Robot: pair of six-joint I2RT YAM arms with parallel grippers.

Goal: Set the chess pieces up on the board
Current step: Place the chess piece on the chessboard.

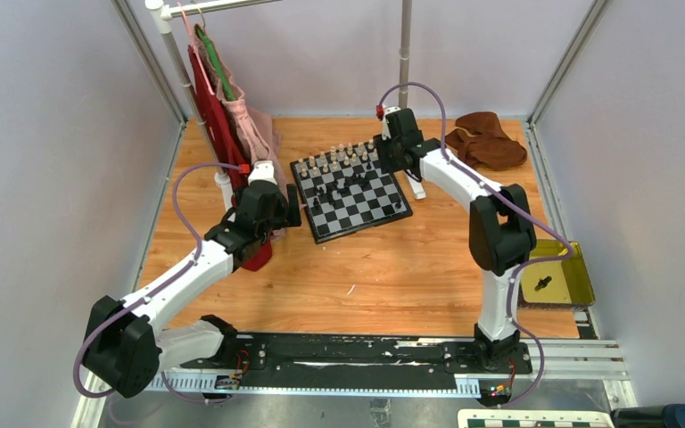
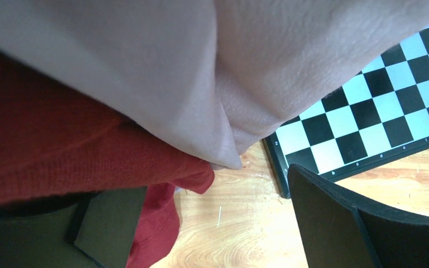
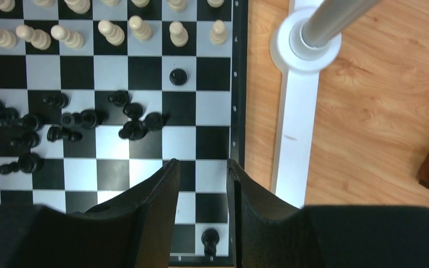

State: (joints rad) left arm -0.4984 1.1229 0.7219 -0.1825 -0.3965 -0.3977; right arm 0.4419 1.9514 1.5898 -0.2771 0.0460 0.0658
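Right claw [image 3: 201, 167] is hovering partly open, gripping nothing, over a black piece [image 3: 209, 240]; left claw [image 2: 218, 195] is gaping wide, empty.

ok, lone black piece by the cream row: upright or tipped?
Upright: the lone black piece shows its round top over its base, unlike the toppled black heap.

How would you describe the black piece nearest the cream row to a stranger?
Find the board, with cream pieces lined along one end. In front of that row, in the second file from the edge beside the white rack base, stands one black piece. Unlike the other black pieces bunched mid-board, it stands alone on a white square.
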